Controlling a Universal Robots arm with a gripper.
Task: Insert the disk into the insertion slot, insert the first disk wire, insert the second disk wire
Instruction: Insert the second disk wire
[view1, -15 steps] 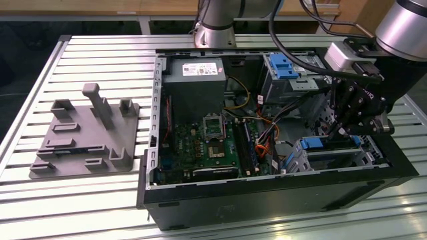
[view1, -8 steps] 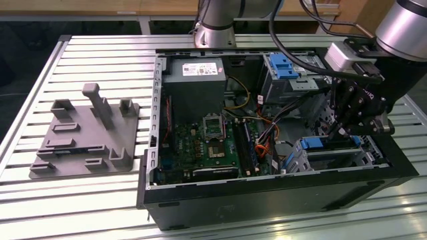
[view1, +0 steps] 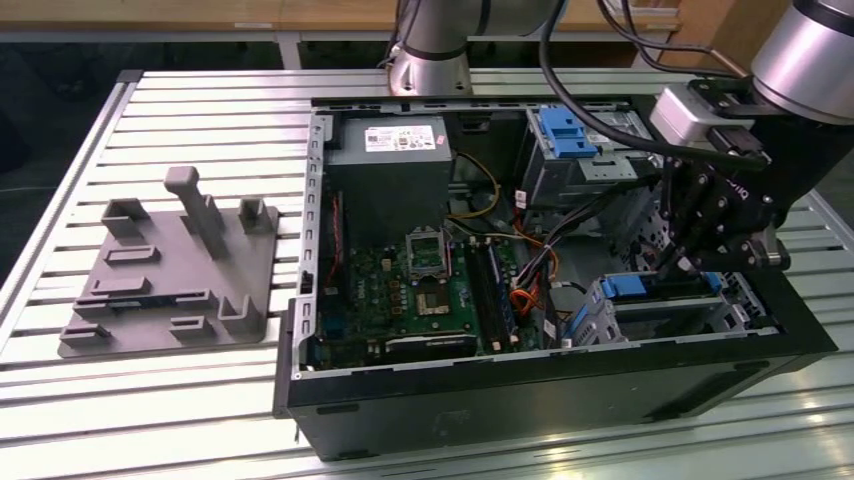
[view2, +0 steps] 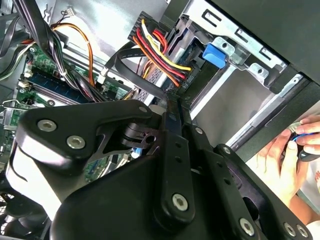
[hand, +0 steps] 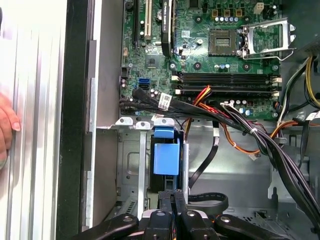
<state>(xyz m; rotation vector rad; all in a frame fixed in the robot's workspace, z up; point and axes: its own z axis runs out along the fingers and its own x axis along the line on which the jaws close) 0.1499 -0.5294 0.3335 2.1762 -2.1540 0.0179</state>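
In the exterior view, the open black computer case lies on its side on the slatted aluminium desk. The black claw hangs inside the case at about three o'clock from the green motherboard, right over the silver perforated sheet-metal drive cage that serves as the insertion slot.

The disk, a flat drive framed by a bright blue plastic caddy, already sits in that cage; in the first wrist view its blue caddy tab stands at twelve o'clock from the claw's fingertips. So the first step looks done.

In the second wrist view the claw's fingers are pressed together, seemingly clamped on a black connector from which red, yellow and orange wires and a flat black cable run off. The connector sits at the edge of the cage; whether it is fully seated I cannot tell. By my reading, the first wire is in hand and the second is not yet done.

A person's hand rests outside the case wall, at about three o'clock in that view. A grey plastic parts fixture lies on the desk at nine o'clock from the case.
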